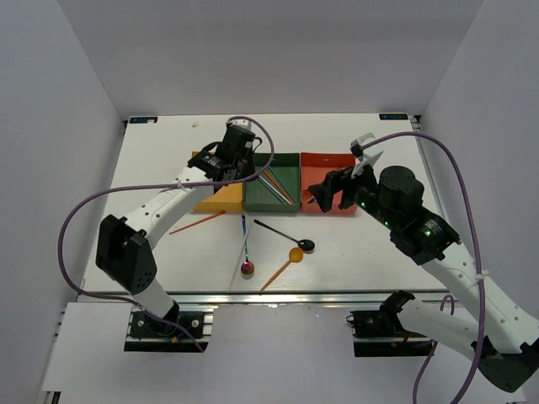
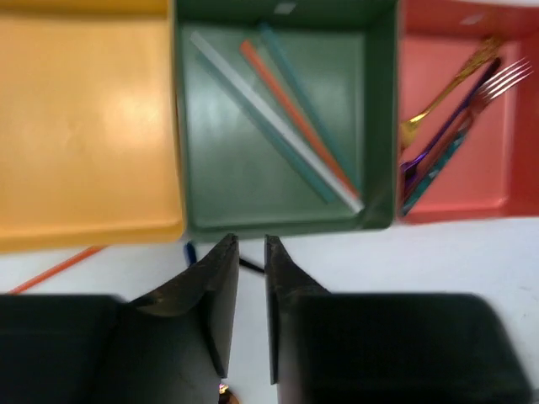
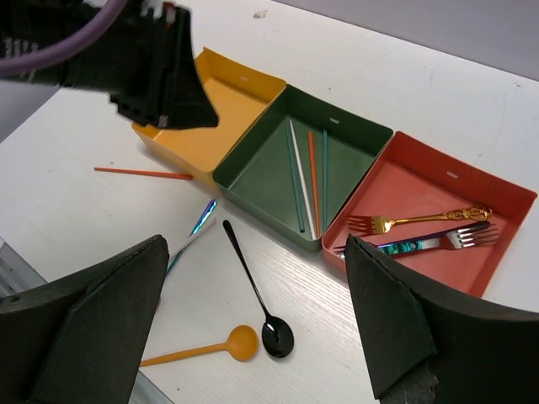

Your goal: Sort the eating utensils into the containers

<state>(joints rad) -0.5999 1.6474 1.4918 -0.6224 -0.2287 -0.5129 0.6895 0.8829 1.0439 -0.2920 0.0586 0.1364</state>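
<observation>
Glossy yellow tray (image 2: pixel 84 126); beside it, the green tray (image 2: pixel 219 177) holds slim straight chopsticks (image 2: pixel 299 118), and the red tray (image 2: pixel 514 160) holds metal forks (image 2: pixel 446 95). The left end effector (image 2: pixel 251 246) is barely parted, apparently gripping nothing. The right end effector (image 3: pixel 257 252) gapes wide, released; a black spoon (image 3: pixel 253 286) and an orange spoon (image 3: pixel 202 349) lie on the white worktop (image 3: pixel 404 84).

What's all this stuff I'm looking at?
Trays: three, yellow, green, red, side by side.
Chopsticks: four, white, orange, two teal, in green tray.
Forks: at least two, gold, silver-tined, in red tray.
Orange chopstick: one, loose before yellow tray.
Spoons: three, black, orange, iridescent, loose before green tray.
White chopstick: one, left of black spoon.
Left gripper: one, black, slightly open, empty, near green tray.
Right gripper: one, black, wide open, empty.
</observation>
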